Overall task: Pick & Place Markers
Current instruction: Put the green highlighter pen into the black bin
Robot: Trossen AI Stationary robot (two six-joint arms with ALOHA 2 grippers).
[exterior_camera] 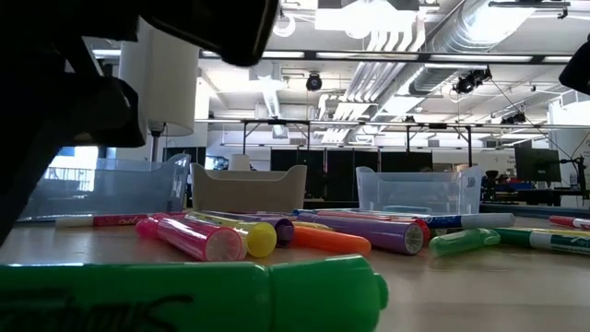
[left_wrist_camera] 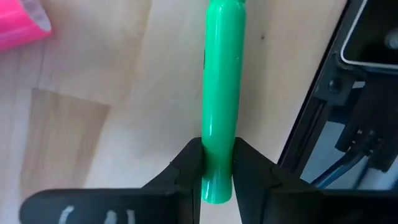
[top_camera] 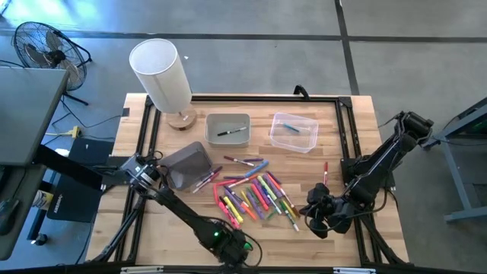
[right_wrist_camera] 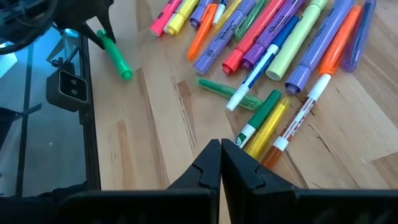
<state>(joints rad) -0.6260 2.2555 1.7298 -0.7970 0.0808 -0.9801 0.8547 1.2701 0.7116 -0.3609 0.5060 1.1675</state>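
- The left claw (left_wrist_camera: 217,171) pinches one end of a green marker (left_wrist_camera: 222,93) that lies on the table (left_wrist_camera: 112,124) near its front edge.
- The right claw (right_wrist_camera: 221,165) is closed and holds nothing.
- The other markers (top_camera: 251,196) lie in a pile mid-table.

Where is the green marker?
The green marker lies on the table's near edge, gripped at one end by the left gripper, apart from the pile of markers.

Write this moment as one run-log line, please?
left gripper: jaws shut on green highlighter, near table's front edge | right gripper: jaws shut, empty, waiting beside marker pile | bins: two markers inside
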